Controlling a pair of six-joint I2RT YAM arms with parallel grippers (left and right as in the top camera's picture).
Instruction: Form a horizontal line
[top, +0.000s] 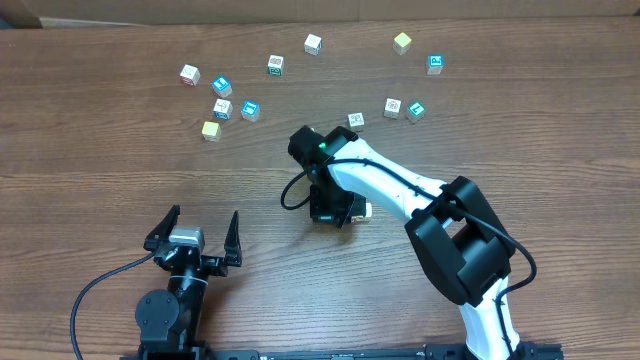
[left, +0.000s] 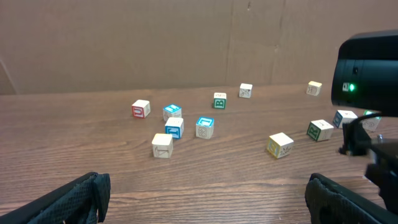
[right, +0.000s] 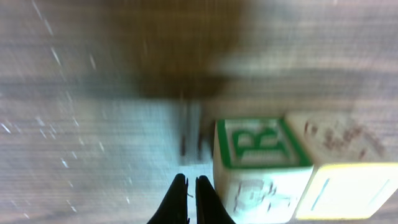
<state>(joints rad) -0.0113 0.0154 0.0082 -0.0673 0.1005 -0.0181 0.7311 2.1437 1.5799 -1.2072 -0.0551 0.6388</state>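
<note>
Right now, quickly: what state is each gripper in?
Left gripper: open, empty.
Right gripper: closed, holding nothing, beside the white cube with a green letter.

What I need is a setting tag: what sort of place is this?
Likely a robotics lab bench: wood-grain table, plain cardboard backdrop, small scattered letter cubes, and a white robot arm.

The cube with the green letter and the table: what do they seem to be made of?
Green-letter cube: probably pale wood, matte, with printed letter and border; blur hides any grain. Table: wood or wood-look laminate, brown streaked grain, dull sheen.
</note>
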